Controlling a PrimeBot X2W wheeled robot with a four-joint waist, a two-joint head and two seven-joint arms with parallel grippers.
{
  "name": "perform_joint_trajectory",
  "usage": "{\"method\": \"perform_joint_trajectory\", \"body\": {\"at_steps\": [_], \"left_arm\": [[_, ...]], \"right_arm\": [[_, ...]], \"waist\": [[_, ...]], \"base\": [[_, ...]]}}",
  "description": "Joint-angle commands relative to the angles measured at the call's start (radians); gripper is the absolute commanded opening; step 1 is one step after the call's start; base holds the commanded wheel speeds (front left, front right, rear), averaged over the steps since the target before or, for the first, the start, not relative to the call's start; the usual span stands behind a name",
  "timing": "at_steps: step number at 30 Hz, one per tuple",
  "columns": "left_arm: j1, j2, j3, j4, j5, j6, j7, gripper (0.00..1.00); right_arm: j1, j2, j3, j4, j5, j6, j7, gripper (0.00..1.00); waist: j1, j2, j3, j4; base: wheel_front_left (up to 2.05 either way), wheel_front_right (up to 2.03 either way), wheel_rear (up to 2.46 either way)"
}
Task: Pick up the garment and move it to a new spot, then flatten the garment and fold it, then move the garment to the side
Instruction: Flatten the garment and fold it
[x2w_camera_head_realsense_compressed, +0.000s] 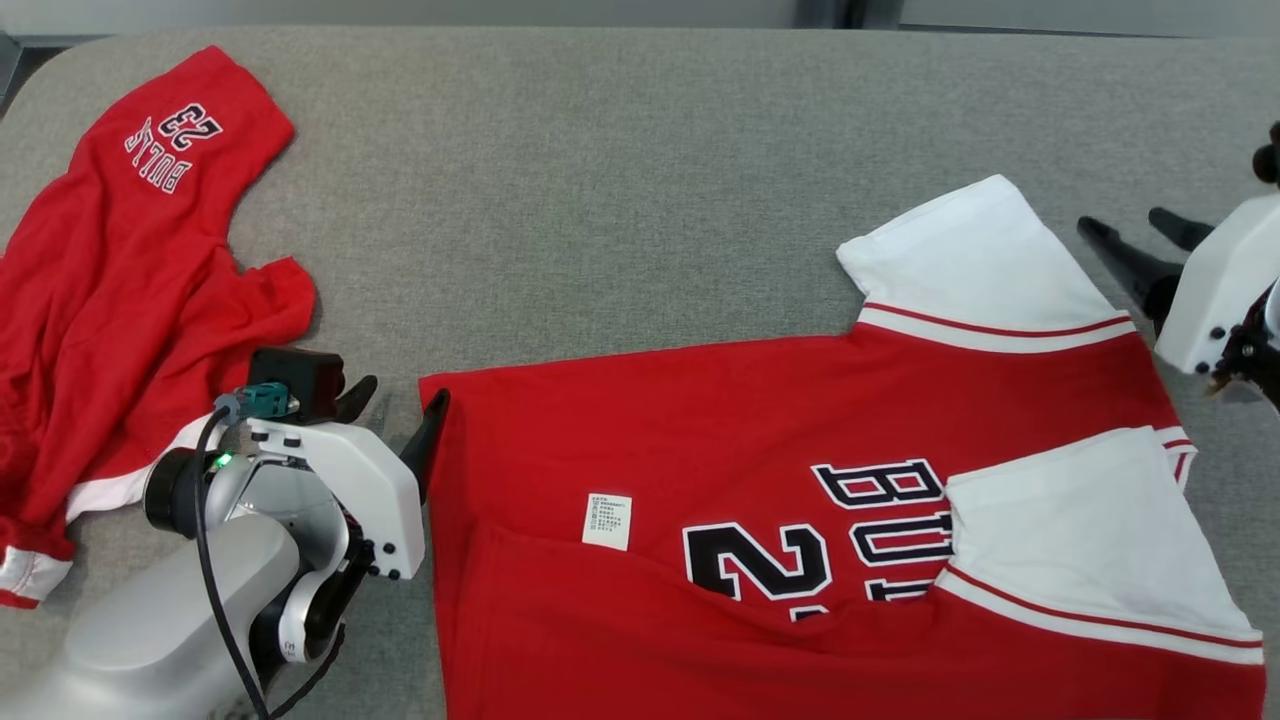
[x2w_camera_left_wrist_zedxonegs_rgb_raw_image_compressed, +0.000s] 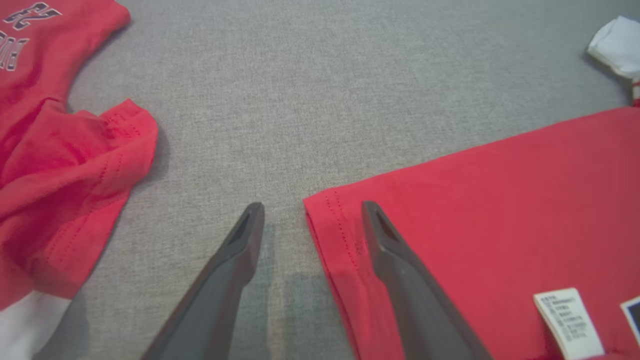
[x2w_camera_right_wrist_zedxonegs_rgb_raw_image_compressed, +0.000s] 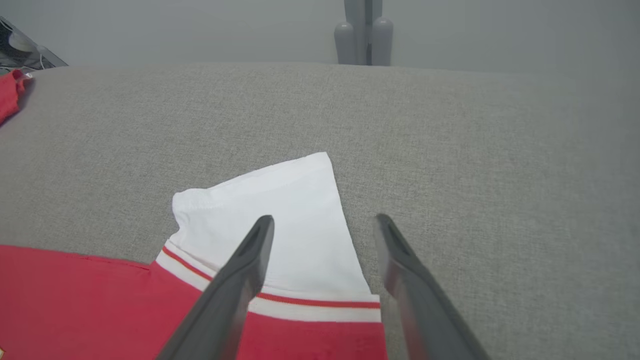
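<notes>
On the table (x2w_camera_head_realsense_compressed: 600, 180): the garment (x2w_camera_head_realsense_compressed: 760, 420) lies spread out on the grey top, from the middle over to my right side.
Garment look: a red shirt with two white sleeves and big black letters (x2w_camera_head_realsense_compressed: 880, 485).
Far sleeve (x2w_camera_head_realsense_compressed: 970, 250): sticks out flat, away from me.
Near sleeve (x2w_camera_head_realsense_compressed: 1070, 530): folded in on top of the red part, hiding some of the letters.
Tag (x2w_camera_head_realsense_compressed: 607, 520): small and white, on the red cloth just above a red flap that is folded up over the numbers.
Left end effector (x2w_camera_head_realsense_compressed: 400, 395): at the left corner of the garment, my fingers (x2w_camera_left_wrist_zedxonegs_rgb_raw_image_compressed: 400, 260) spread apart, holding nothing.
Left fingers: in my left wrist view one is over the red hem and the other is over bare table, with the corner between them; I cannot tell if they touch the cloth.
Right end effector (x2w_camera_head_realsense_compressed: 1120, 220): just beside the far sleeve, spread apart too, with nothing in it.
Right fingers: in my right wrist view one finger (x2w_camera_right_wrist_zedxonegs_rgb_raw_image_compressed: 235, 285) is over the white sleeve and the other is over bare table by the sleeve's edge.
Other shirt (x2w_camera_head_realsense_compressed: 120, 300): red too, in a bumpy heap at my left side of the table, apart from the garment, with white letters on it.
</notes>
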Motion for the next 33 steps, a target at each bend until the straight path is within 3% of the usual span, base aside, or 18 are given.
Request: {"method": "perform_joint_trajectory", "body": {"at_steps": [1,16,29,30,31,32,33], "left_arm": [[-0.027,-0.008,0.002,0.010,0.008,-0.006,0.005,1.00],[-0.106,-0.059,0.001,0.035,0.035,-0.046,-0.007,1.00],[-0.116,-0.085,-0.020,0.048,0.026,-0.085,0.012,1.00],[-0.117,-0.088,-0.022,0.046,0.025,-0.088,0.016,1.00],[-0.118,-0.089,-0.024,0.044,0.024,-0.093,0.021,1.00],[-0.118,-0.090,-0.026,0.042,0.023,-0.094,0.022,1.00],[-0.117,-0.090,-0.027,0.042,0.022,-0.096,0.025,1.00]], "right_arm": [[-0.047,-0.014,0.020,0.036,0.014,0.000,-0.022,1.00],[-0.278,-0.045,0.208,0.302,0.131,0.000,-0.138,1.00],[-0.316,-0.035,0.345,0.365,0.247,0.000,-0.114,1.00],[-0.318,-0.035,0.351,0.366,0.254,0.000,-0.115,0.78],[-0.321,-0.037,0.361,0.367,0.261,0.000,-0.118,0.48],[-0.323,-0.039,0.371,0.368,0.268,0.000,-0.121,0.36],[-0.325,-0.040,0.378,0.370,0.274,0.000,-0.125,0.13]], "waist": [[0.0000,0.0000,0.030,0.026],[0.0000,0.0000,0.138,0.087],[0.0000,0.0000,0.140,0.078],[0.0000,0.0000,0.141,0.077],[0.0000,0.0000,0.142,0.077],[0.0000,0.0000,0.143,0.077],[0.0000,0.0000,0.143,0.076]], "base": [[0.00,0.00,0.00],[0.00,0.00,0.00],[0.00,0.00,0.00],[0.00,0.00,0.00],[0.00,0.00,0.00],[0.00,0.00,0.00],[0.00,0.00,0.00]]}}
